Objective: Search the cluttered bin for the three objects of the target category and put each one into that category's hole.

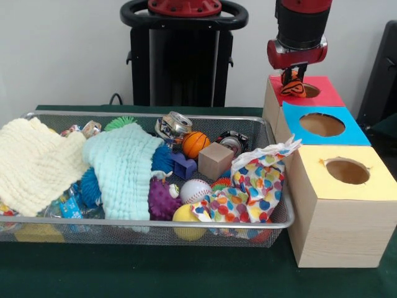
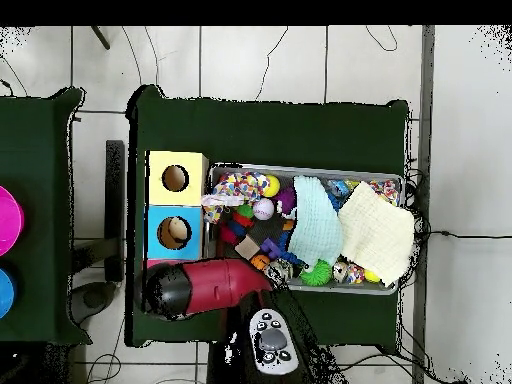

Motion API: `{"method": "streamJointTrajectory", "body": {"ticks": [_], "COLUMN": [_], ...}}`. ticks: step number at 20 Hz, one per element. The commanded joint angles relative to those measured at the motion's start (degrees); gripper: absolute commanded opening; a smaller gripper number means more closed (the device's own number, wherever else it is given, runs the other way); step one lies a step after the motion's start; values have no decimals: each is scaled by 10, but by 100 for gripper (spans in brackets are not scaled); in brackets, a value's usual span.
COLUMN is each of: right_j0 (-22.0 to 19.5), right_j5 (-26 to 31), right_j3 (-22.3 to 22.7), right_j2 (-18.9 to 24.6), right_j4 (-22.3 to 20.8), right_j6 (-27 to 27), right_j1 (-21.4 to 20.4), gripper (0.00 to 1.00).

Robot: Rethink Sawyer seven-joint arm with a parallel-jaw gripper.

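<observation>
metal mesh bin (image 1: 276, 217), pale wood boxes (image 1: 335, 233), fluffy cloths (image 1: 127, 171)

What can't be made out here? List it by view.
- Front view: the gripper holds an orange and black object over the red box; what it is can't be told.
- Overhead view: the arm covers the red box and the gripper.
- Both views: the cloths hide whatever lies under them in the bin.

Red and black arm (image 1: 302, 28) reaching straight down from above, gripper (image 1: 293, 85) pointing down, fingers closed on an orange object (image 1: 292, 89)
</observation>
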Motion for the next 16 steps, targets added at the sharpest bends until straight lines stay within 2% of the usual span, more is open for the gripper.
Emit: {"method": "streamJointTrajectory", "body": {"ticks": [1, 9, 13, 16], "right_j0": [-24, -57, -63, -54], "right_j5": [11, -39, -44, -46], "right_j3": [44, 59, 59, 53], "right_j2": [60, 108, 116, 104], "right_j4": [25, 31, 26, 17], "right_j6": [39, 21, 26, 37], "right_j1": [51, 87, 89, 86], "gripper": [0, 0, 0, 0]}}
